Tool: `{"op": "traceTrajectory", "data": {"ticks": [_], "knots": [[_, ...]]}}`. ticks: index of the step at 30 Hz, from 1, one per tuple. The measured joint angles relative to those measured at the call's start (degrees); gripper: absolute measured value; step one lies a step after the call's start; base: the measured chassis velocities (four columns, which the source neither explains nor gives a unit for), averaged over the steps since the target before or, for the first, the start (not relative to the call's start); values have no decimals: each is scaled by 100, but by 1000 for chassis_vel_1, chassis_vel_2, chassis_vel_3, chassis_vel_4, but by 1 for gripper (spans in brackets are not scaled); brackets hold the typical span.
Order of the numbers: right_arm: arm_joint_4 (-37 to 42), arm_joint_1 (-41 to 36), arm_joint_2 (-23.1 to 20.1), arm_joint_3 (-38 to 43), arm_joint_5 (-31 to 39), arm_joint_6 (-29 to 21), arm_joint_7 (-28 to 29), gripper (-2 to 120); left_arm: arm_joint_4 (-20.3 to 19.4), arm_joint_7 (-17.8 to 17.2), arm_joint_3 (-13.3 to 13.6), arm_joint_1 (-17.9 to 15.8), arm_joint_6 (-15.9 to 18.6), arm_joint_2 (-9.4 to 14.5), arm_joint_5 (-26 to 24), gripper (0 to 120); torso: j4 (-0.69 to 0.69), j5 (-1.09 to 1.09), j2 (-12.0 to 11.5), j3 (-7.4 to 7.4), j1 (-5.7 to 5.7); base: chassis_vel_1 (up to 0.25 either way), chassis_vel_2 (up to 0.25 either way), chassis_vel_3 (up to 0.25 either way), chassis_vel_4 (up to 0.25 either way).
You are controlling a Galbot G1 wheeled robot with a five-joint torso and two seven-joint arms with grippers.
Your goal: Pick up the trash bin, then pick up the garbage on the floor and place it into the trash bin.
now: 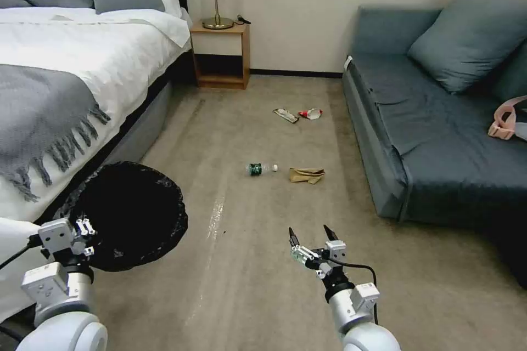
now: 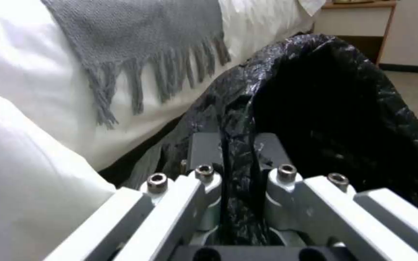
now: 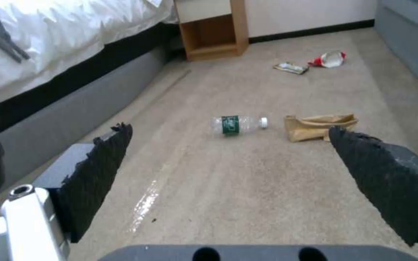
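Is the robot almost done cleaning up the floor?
Not yet. Done: the left gripper is clamped on the rim of the trash bin, holding it beside the bed. In hand: the right gripper hangs open above the carpet, aimed toward the litter. Left: the bottle, brown paper, flat wrapper and red packet all lie on the floor.

Left tool [image 1: 83,230] grips the rim of the black-lined bin [image 1: 129,214] beside the bed [image 1: 82,60]. Right tool [image 1: 312,233] hovers, jaws spread, over carpet [image 1: 247,285]. Ahead lie a bottle [image 1: 261,168], brown paper [image 1: 307,175], wrapper [image 1: 286,115] and red packet [image 1: 311,114].
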Motion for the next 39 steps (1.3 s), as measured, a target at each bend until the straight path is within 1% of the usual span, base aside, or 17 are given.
{"op": "traceTrajectory", "data": {"ticks": [10,15,20,24,30,39], "knots": [[-137,10,33,10,76,95,-121,100,213,19,167,26,-126,-5,120,6,0,0,0,0,0,0,0,0,0],[-195,-5,65,21,78,146,-163,100,251,27,192,50,-152,-14,70,6,0,0,0,-1,0,-45,35,45,-19],[-233,-30,97,31,104,185,-186,100,276,30,202,88,-153,-17,-46,6,0,0,0,0,0,-127,117,128,-105],[-183,-72,98,20,241,183,-190,100,276,37,200,126,-175,-9,-49,6,-1,0,0,0,1,-134,121,122,-133],[-174,-131,123,17,197,188,-211,100,315,54,192,203,-248,-24,-36,6,1,0,0,0,0,-94,104,111,-101],[-212,-179,110,24,155,221,-251,100,436,73,192,192,-311,-57,-25,6,0,0,0,0,0,-105,107,102,-107]]}}
